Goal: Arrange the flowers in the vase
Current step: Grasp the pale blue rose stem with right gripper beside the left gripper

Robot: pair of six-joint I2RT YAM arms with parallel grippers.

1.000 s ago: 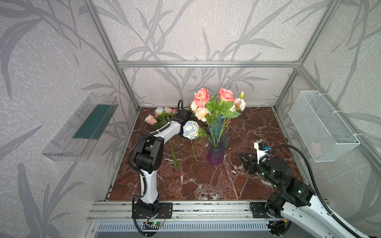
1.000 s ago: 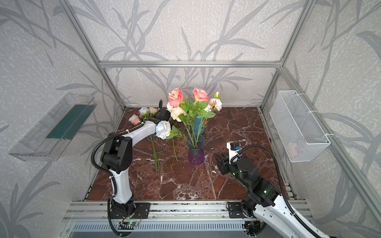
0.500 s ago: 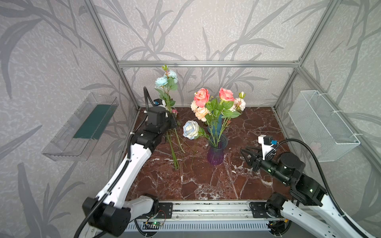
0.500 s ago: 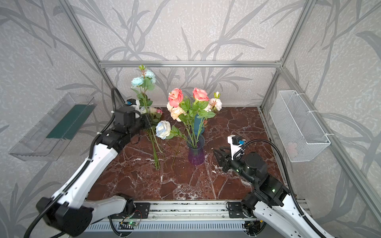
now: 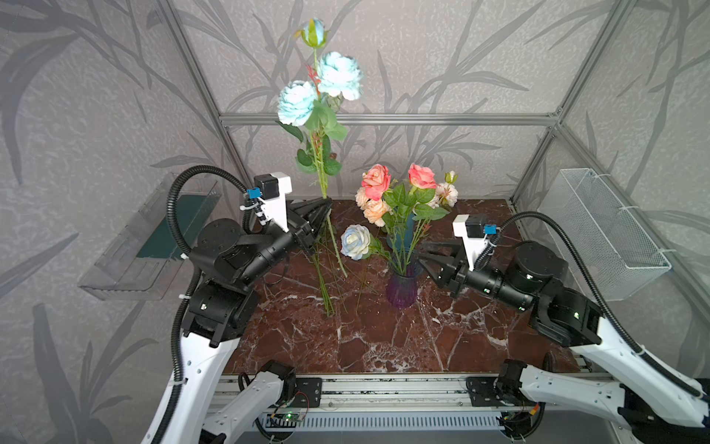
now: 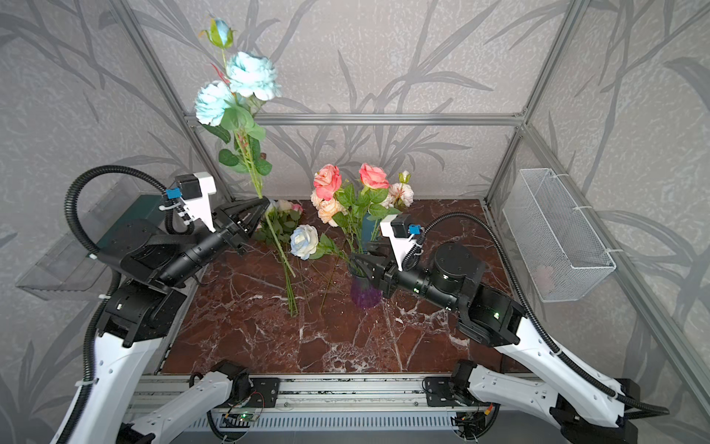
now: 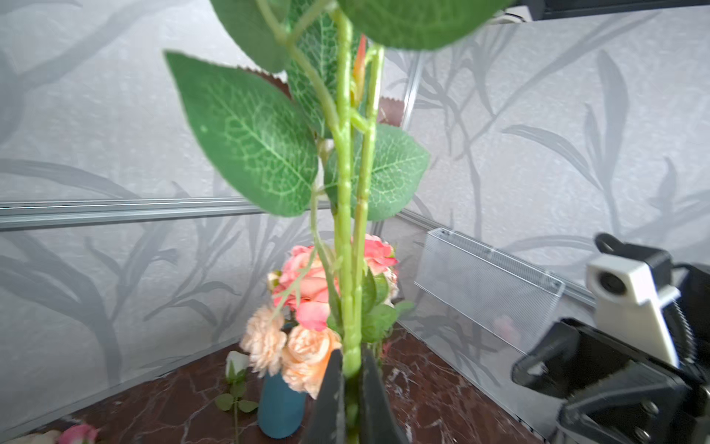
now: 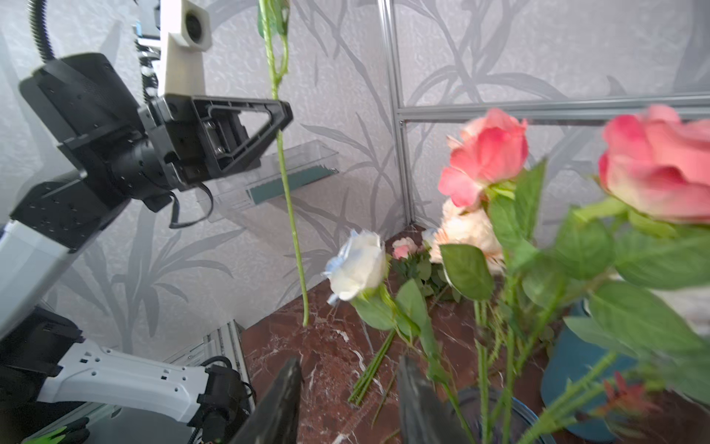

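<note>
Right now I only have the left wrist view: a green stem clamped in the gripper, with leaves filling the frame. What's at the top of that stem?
Observer: Two pale blue blooms and a blue bud. The left gripper holds their stem upright, high over the table.
Operator: And the vase I'm aiming for? I only see a teal vase.
Observer: A purple vase stands lower and to the right of that gripper. It already holds pink and peach flowers.
</note>
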